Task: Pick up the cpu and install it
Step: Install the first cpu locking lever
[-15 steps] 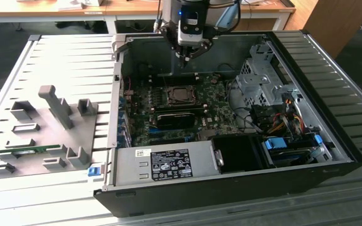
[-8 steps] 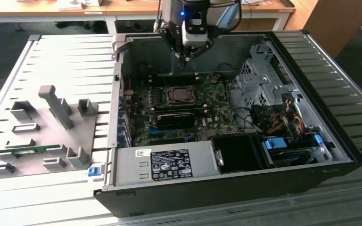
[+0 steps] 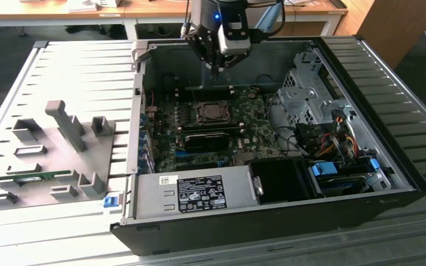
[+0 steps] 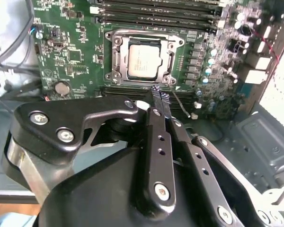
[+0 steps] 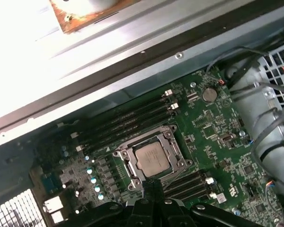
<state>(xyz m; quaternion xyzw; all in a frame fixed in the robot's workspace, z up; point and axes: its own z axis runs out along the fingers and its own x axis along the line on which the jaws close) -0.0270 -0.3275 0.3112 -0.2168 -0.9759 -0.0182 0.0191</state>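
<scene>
The cpu (image 4: pixel 143 62), a flat silver square, lies in the motherboard socket inside the open computer case (image 3: pixel 140 111); it also shows in the first wrist view, cpu (image 5: pixel 152 159), and as a small grey square in the exterior view, cpu (image 3: pixel 213 111). My gripper (image 4: pixel 159 94) hangs above the board, its two dark fingers pressed together with nothing between them. In the exterior view the gripper (image 3: pixel 217 67) hovers over the case's rear part, well above the socket.
Black memory slots (image 4: pixel 156 9) flank the socket. A drive cage (image 3: pixel 309 94) and cables fill the case on the exterior view's right, a power supply (image 3: pixel 194 194) sits at the front. A grey fixture tray (image 3: pixel 42 160) with a green memory stick (image 3: pixel 31 178) lies outside the case.
</scene>
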